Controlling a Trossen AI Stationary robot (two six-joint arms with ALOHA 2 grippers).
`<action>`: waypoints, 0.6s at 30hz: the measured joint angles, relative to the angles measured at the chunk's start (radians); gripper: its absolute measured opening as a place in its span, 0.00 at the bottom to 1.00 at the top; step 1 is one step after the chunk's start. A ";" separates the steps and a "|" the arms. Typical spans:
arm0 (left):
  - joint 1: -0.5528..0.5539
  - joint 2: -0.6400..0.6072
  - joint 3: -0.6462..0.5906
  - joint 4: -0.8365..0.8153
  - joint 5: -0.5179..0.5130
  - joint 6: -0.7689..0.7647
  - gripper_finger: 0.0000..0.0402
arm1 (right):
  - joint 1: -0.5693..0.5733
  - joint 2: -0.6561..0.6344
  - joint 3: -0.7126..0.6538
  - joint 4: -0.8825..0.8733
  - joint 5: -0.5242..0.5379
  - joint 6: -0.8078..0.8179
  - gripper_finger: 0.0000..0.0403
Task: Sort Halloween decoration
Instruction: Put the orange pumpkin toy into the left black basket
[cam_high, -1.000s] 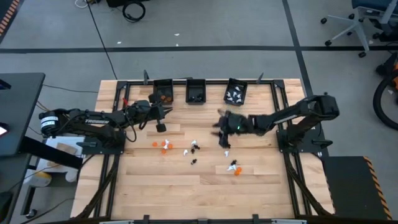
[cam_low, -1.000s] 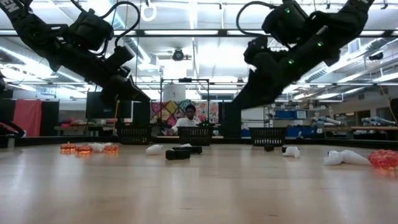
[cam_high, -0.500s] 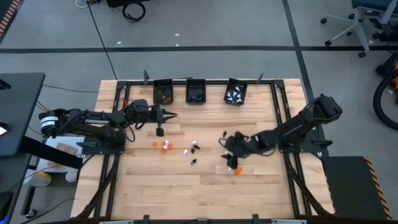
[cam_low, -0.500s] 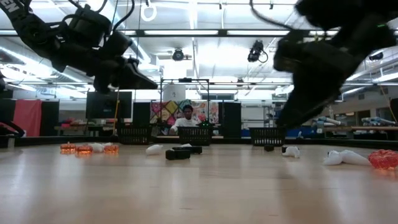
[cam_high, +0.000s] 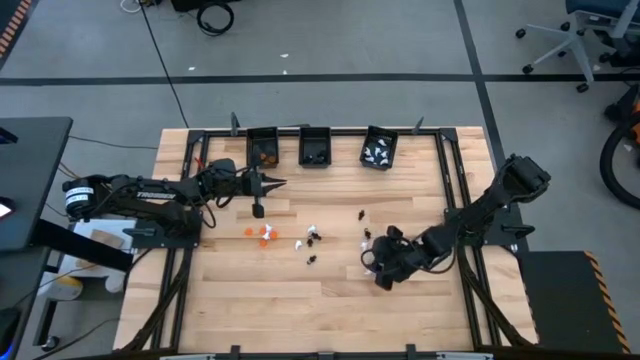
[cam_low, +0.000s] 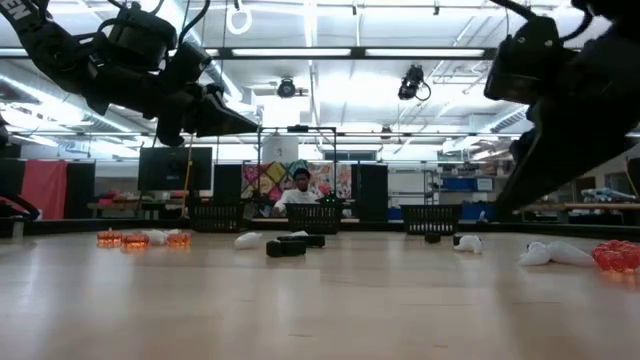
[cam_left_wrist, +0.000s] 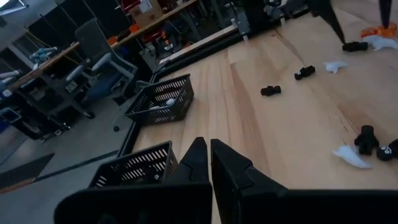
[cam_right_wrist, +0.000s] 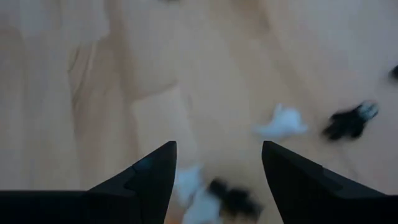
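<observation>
The trinkets (cam_high: 312, 238) lie scattered mid-table; they look light, stiff and prone to skidding, so each wants pinching across its body. The right gripper (cam_high: 380, 268) hangs wide over the near-right ones. The left gripper (cam_high: 268, 184), closed and empty, waits by the far-left bin (cam_high: 262, 147).

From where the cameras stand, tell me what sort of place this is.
Most likely a robotics lab or workshop. A wooden table with two robot arms stands on a grey floor marked with tape; an office chair sits nearby, and the low view shows ceiling strip lights and benches with a person seated.
</observation>
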 joint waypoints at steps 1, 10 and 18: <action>0.000 0.000 0.000 0.000 0.000 -0.012 0.00 | 0.000 0.000 0.032 -0.064 -0.032 0.019 0.60; 0.000 0.000 0.000 0.000 0.000 -0.106 0.00 | 0.065 0.008 0.298 -0.444 -0.068 0.047 0.60; 0.000 0.000 0.000 0.011 0.000 -0.117 0.00 | 0.130 0.175 0.297 -0.450 -0.079 0.149 0.60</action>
